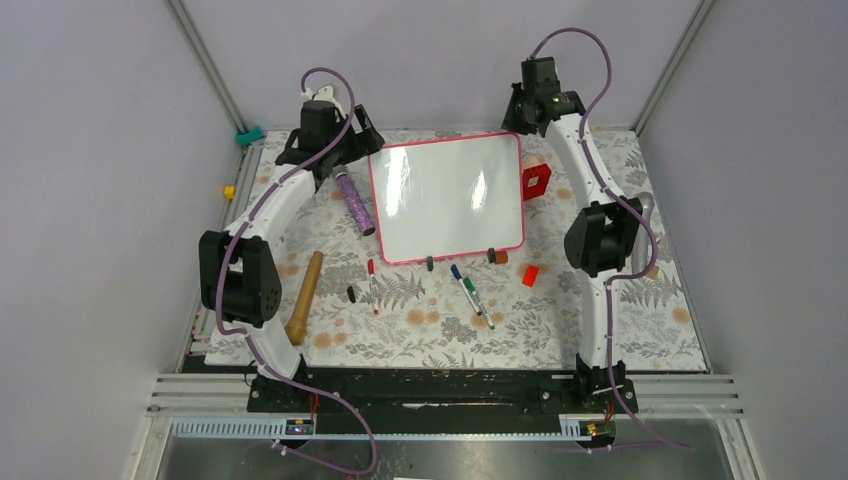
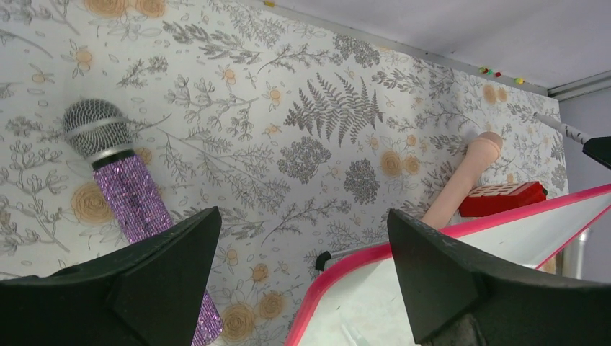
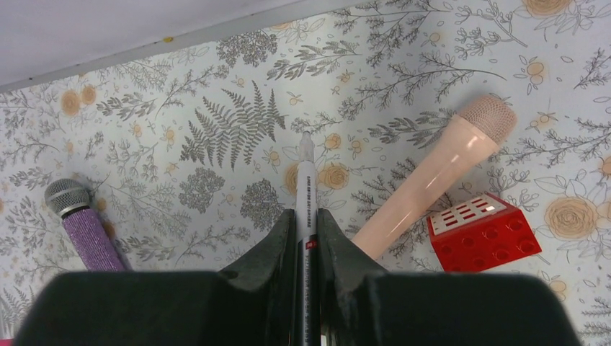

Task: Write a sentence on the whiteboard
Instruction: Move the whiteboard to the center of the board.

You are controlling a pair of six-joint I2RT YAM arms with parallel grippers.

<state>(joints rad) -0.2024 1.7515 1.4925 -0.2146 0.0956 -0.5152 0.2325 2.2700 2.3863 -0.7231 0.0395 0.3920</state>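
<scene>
The glossy, pink-framed whiteboard (image 1: 447,200) stands propped up at a tilt, slightly askew, on the floral table (image 1: 420,325).

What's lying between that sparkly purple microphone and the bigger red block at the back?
The whiteboard, propped up at a tilt, fills nearly the whole stretch between the purple microphone and the red block. The top view shows it.

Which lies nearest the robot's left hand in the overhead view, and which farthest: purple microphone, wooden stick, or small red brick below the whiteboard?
1. purple microphone, right beside the left hand.
2. wooden stick, left side, toward the arm bases.
3. small red brick, far across on the right side.
</scene>
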